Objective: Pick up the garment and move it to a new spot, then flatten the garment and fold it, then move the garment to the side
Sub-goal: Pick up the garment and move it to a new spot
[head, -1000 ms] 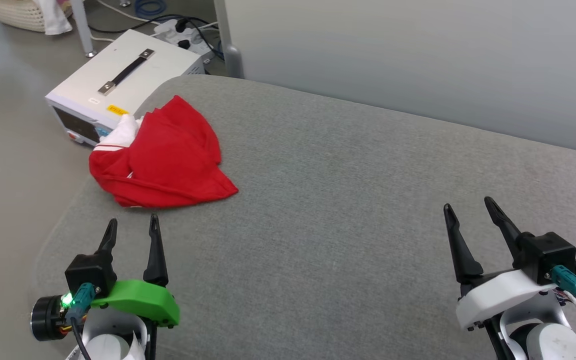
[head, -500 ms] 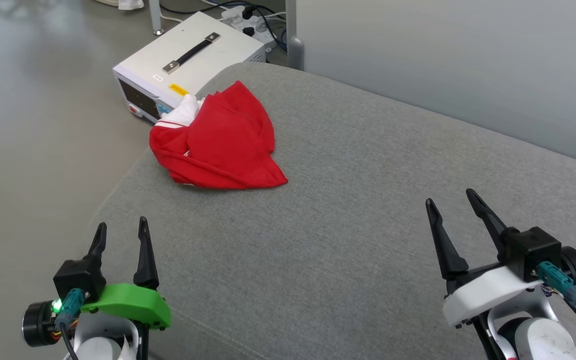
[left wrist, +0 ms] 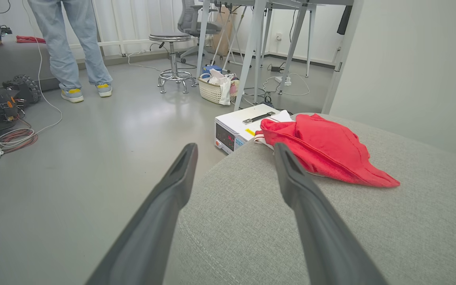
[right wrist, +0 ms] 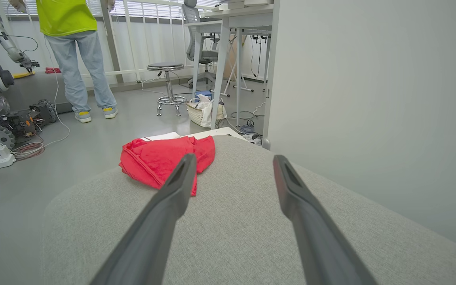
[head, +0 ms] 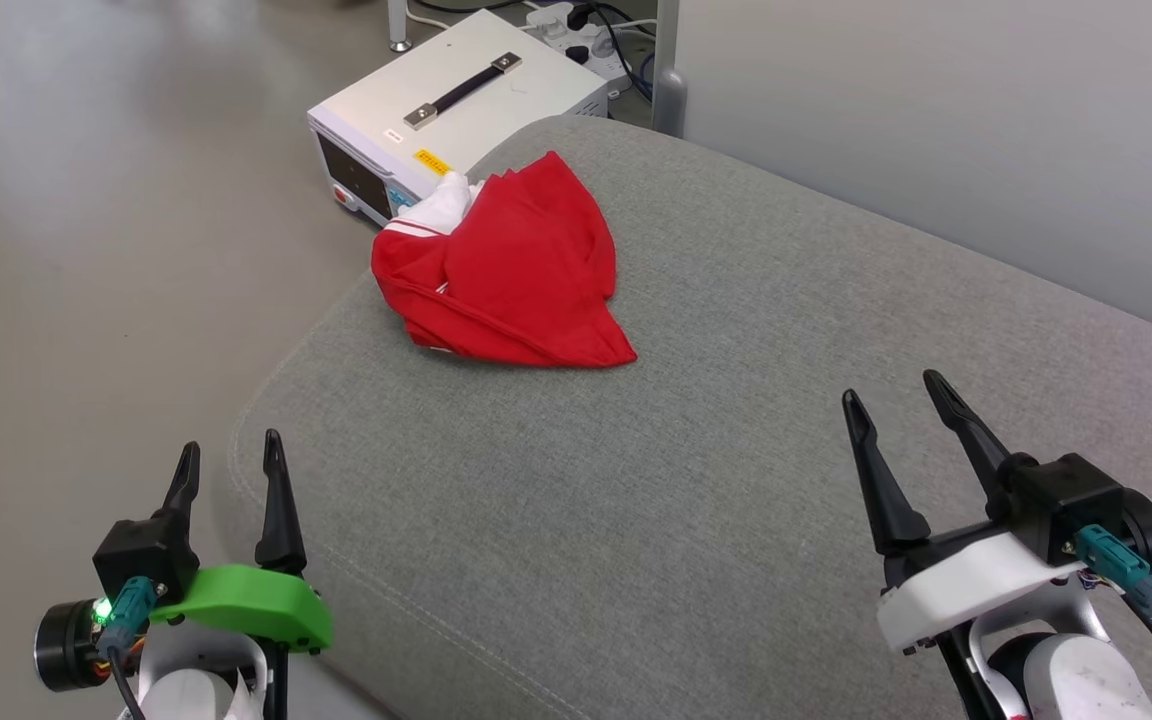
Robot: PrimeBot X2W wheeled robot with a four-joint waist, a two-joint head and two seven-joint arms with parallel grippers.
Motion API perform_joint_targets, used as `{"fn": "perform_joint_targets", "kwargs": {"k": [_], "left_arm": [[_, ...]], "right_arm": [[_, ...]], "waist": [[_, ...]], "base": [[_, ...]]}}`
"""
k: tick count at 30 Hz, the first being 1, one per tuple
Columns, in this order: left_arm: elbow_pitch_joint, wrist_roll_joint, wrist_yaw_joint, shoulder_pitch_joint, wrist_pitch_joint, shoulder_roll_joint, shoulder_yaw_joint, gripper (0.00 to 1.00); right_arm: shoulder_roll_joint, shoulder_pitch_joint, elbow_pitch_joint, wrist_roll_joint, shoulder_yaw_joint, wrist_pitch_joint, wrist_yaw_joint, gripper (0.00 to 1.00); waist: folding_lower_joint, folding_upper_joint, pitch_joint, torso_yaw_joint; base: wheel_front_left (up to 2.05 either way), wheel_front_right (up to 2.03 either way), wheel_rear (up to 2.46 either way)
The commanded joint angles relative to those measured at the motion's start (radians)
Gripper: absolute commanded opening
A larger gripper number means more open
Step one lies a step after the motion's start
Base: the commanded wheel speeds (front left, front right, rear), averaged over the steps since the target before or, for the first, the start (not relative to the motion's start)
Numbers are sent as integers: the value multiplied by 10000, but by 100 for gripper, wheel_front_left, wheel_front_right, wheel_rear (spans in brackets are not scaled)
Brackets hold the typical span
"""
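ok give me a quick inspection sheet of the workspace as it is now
surface: grey cushioned pad, smooth
job's things: garment, crumpled red heap with white sleeve, at the pad's far left corner
clutter: nothing seen on the pad
grippers: left pincer open, empty, by the pad's near left corner; right pincer open, empty, over its near right
cables: power strip with plugged leads on the floor behind the white box
surroundings: white box beside the garment's corner; person, stool, basket farther off

Crumpled garment (left wrist: 327, 148) beyond spread tool (left wrist: 234, 152)
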Motion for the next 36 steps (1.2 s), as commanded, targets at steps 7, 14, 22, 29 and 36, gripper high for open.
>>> {"fn": "perform_joint_targets", "kwargs": {"k": [7,14,22,29,36], "left_arm": [[232,-162,-110,-342,-235,26,42,100],[767,-281,-262,-1082,-382,137,-40,100],[1104,-591,-547,-3502,164,577,-474,100],[1226,-1069,-736,-5624,999,1389,-805,100],[2698,-1664,-795,-7676,2852,2872,-1056,100]], "right_arm": [[0,-222,-141,67,120,-64,4,100],[-76,-503,-349,72,282,135,4,100],[-381,-1404,-728,66,383,437,4,100],[-443,-1890,-923,35,136,422,4,100],[-446,-2557,-932,42,258,224,4,100]], "waist": [[0,0,104,168],[0,0,633,-24],[0,0,2064,-1482],[0,0,3221,-2443],[0,0,4370,-3264]], "base": [[0,0,0],[0,0,0],[0,0,0],[0,0,0],[0,0,0]]}}
